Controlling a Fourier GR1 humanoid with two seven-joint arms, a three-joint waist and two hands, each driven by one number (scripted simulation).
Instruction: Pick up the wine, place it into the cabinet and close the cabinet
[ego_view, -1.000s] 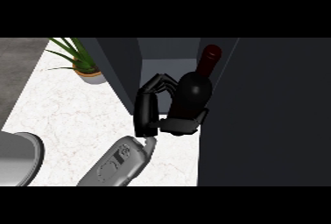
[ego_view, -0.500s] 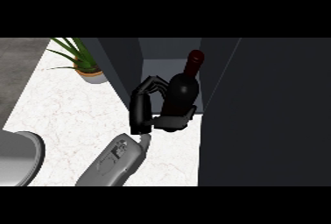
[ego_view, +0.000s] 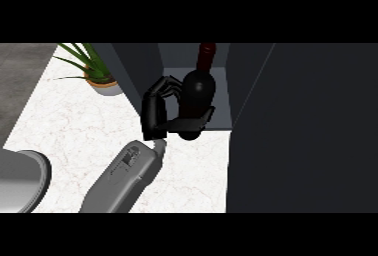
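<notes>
my left hand (ego_view: 159, 112) curled round the wine (ego_view: 198, 95), bottle upright at the cabinet (ego_view: 188, 70) opening ahead of my fingers, potted plant (ego_view: 96, 75) off to its left

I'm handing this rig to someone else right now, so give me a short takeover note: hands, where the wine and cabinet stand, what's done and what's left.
Left hand: black, fingers and thumb curled round the dark glass wine bottle with the dark red neck.
Right hand: not in view.
Bottle: held upright at the mouth of the dark grey cabinet, over the front edge of its pale shelf; I cannot tell if it is resting on it.
Cabinet: open, its dark door standing at the view's right.
Done: bottle picked up and brought to the cabinet.
Left: set it fully inside, let go, draw the hand out, close the door.
</notes>
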